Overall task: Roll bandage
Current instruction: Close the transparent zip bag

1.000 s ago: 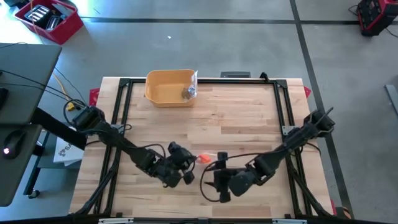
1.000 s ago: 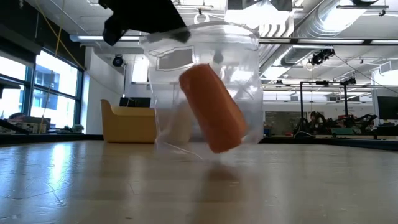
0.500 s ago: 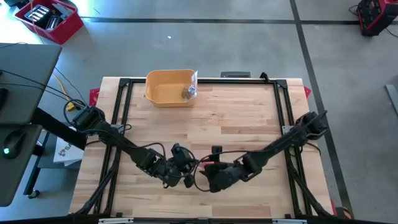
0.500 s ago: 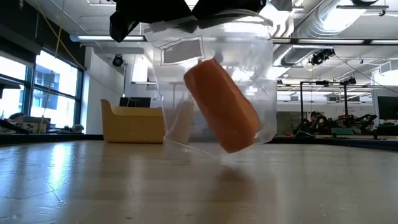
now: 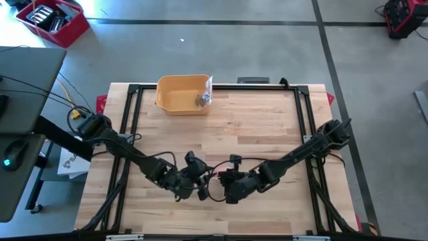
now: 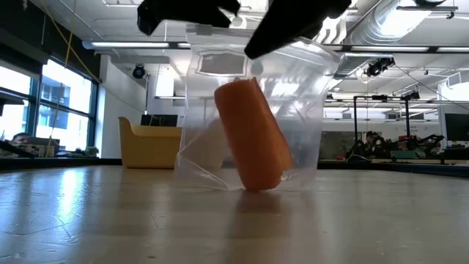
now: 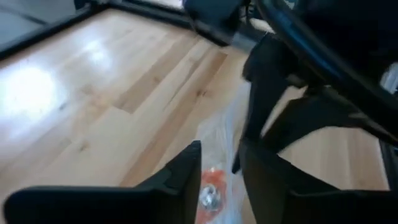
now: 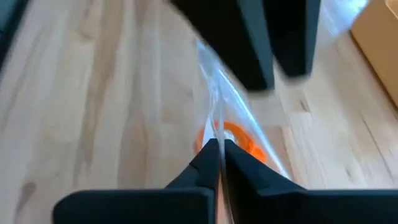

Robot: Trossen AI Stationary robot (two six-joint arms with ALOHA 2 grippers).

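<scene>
My right end effector [image 8: 219, 149] is clenched on the bag [image 6: 256, 110] rim, roll [image 6: 249, 132] inside. Left end effector [image 7: 217, 165] has its fingers parted astride the rim. I'd keep the pinch firm and pull the rim apart slowly.

Bag between 2 grippers, near the table's front edge

Bandage roll [image 6: 251, 136] inside the bag [image 6: 293, 110]; bin [image 5: 182, 94] far behind on the table [image 5: 267, 127].

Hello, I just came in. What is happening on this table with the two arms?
Both arms meet near the front middle of the table, over a clear bag with an orange bandage roll inside. The right pincer is shut on the bag's top edge. The left pincer is open beside it. The bag's bottom touches the wood. A yellow bin sits at the far edge.
</scene>
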